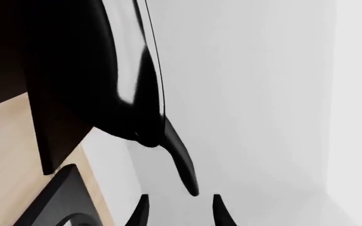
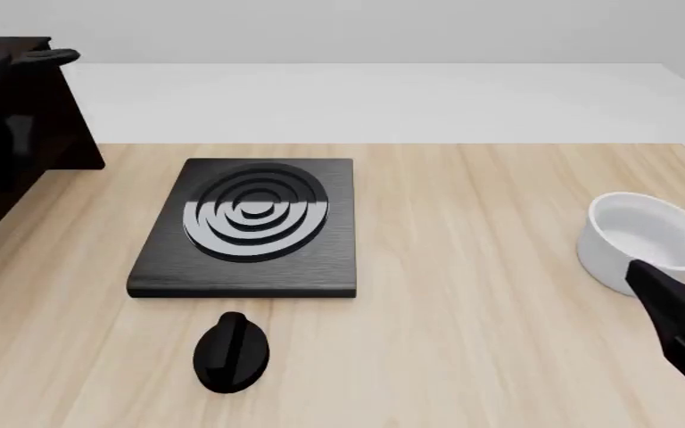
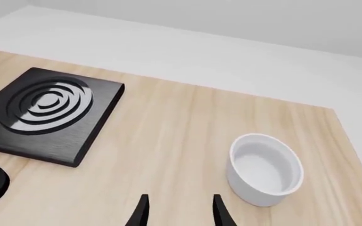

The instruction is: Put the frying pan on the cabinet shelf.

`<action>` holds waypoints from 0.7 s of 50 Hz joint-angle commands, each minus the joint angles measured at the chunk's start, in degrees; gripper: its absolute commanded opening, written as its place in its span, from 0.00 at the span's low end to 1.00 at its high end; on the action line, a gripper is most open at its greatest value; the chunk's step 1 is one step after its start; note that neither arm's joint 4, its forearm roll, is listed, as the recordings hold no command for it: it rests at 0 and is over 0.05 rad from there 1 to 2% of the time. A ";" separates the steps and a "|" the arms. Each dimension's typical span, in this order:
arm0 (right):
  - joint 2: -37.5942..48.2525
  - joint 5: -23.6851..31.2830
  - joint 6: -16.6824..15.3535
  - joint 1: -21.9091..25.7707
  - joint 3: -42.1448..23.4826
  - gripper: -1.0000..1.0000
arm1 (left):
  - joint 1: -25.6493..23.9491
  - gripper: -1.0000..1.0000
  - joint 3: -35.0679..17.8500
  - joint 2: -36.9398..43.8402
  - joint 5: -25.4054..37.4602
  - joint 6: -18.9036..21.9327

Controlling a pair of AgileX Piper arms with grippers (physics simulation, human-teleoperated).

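In the left wrist view the glossy black frying pan (image 1: pixel 137 94) lies against the dark cabinet shelf (image 1: pixel 55 122), its long handle (image 1: pixel 181 160) pointing back at me. My left gripper (image 1: pixel 181 214) is open; the handle's end sits just ahead of the fingertips (image 1: pixel 142 212), not gripped. In the front view the cabinet (image 2: pixel 45 134) stands at the far left, and the pan and left gripper merge into its dark mass. My right gripper (image 3: pixel 181 212) is open and empty, low at the right (image 2: pixel 681 325) beside the white bowl.
A black stove plate with a ring pattern (image 2: pixel 247 227) lies left of the table's middle, with a small black knob (image 2: pixel 232 352) in front of it. A white bowl (image 2: pixel 649 239) stands at the right edge. A white wall rises behind the table.
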 commanded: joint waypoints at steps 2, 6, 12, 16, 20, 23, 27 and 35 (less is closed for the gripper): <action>-0.49 0.15 0.14 -0.28 0.00 1.00 | -1.89 1.00 4.42 -7.49 2.03 2.71; -0.48 0.20 0.06 -0.20 0.11 1.00 | -1.10 1.00 5.69 -9.75 2.69 4.44; -0.94 0.48 -0.13 -0.38 0.00 1.00 | -3.68 1.00 8.29 -16.61 7.25 7.65; -1.84 0.94 -0.04 -0.92 -0.07 1.00 | -4.69 1.00 8.80 -21.14 11.25 10.38; -2.41 1.43 0.30 -1.34 -0.20 1.00 | -5.37 1.00 7.89 -24.82 15.97 13.90; -2.83 1.75 0.32 -1.41 -0.21 1.00 | -6.42 1.00 6.82 -29.20 21.73 17.90; -3.07 1.95 0.89 -1.41 -0.31 1.00 | -8.23 1.00 6.64 -34.15 27.40 20.63; -3.50 2.59 1.68 -1.89 -1.04 1.00 | -7.97 1.00 1.50 -39.05 38.86 38.62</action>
